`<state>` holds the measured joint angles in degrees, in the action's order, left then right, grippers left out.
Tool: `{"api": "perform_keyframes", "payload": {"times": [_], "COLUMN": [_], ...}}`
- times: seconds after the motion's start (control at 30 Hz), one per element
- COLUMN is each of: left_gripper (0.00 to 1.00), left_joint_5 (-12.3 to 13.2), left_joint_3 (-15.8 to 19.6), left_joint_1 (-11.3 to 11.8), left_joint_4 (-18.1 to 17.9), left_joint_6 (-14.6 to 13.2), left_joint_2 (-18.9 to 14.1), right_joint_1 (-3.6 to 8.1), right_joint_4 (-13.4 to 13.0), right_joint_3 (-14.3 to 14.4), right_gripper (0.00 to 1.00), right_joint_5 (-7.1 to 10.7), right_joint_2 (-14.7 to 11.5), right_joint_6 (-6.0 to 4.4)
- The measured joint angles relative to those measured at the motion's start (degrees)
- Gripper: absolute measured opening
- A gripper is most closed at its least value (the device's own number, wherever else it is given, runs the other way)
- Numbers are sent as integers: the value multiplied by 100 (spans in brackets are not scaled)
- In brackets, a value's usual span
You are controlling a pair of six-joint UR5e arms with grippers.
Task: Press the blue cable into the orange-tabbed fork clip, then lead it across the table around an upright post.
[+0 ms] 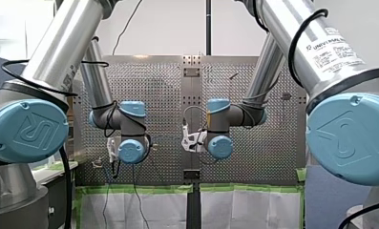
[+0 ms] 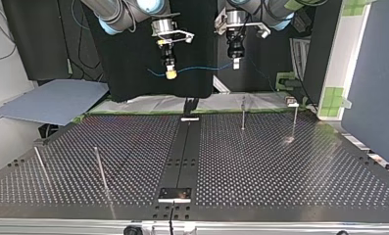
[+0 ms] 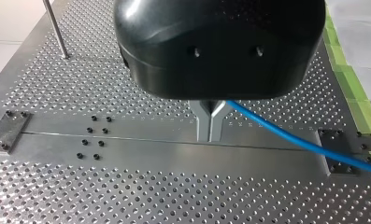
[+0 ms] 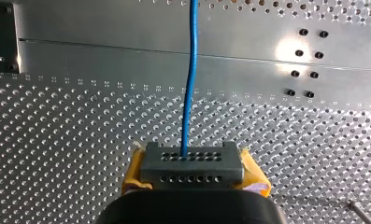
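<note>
Both grippers hang well above the perforated table (image 2: 280, 166) with the thin blue cable (image 2: 202, 68) strung between them. My left gripper (image 2: 235, 63), at the top view's right, has its metal fingers shut on the cable. In the left wrist view its fingers (image 3: 210, 126) are pinched together and the cable (image 3: 286, 135) runs off to one side. My right gripper (image 2: 170, 73) has yellow pads. In the right wrist view it (image 4: 191, 161) is shut on the cable (image 4: 189, 84), which leads straight ahead. I cannot make out an orange-tabbed clip for certain.
Thin upright posts stand on the table: two at the far right of the top view (image 2: 243, 112) (image 2: 295, 120) and two at the near left (image 2: 100, 166) (image 2: 41, 166). A smooth centre rail (image 2: 182, 156) splits the table. A grey sheet (image 2: 55, 100) lies beyond the far left edge.
</note>
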<state>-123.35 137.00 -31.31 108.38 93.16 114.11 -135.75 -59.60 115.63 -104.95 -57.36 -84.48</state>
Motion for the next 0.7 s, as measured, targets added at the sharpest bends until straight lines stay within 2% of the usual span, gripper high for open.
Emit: {"api": "perform_keyframes", "payload": {"times": [0.7], "left_gripper": [0], "left_joint_5": [6], "left_joint_3": [6], "left_joint_1": [10], "left_joint_4": [6], "left_joint_6": [-3], "left_joint_2": [7], "right_joint_1": [0], "right_joint_4": [1], "right_joint_3": [-3], "right_gripper": [0], "right_joint_5": [0], "right_joint_2": [-1], "right_joint_6": [0]}}
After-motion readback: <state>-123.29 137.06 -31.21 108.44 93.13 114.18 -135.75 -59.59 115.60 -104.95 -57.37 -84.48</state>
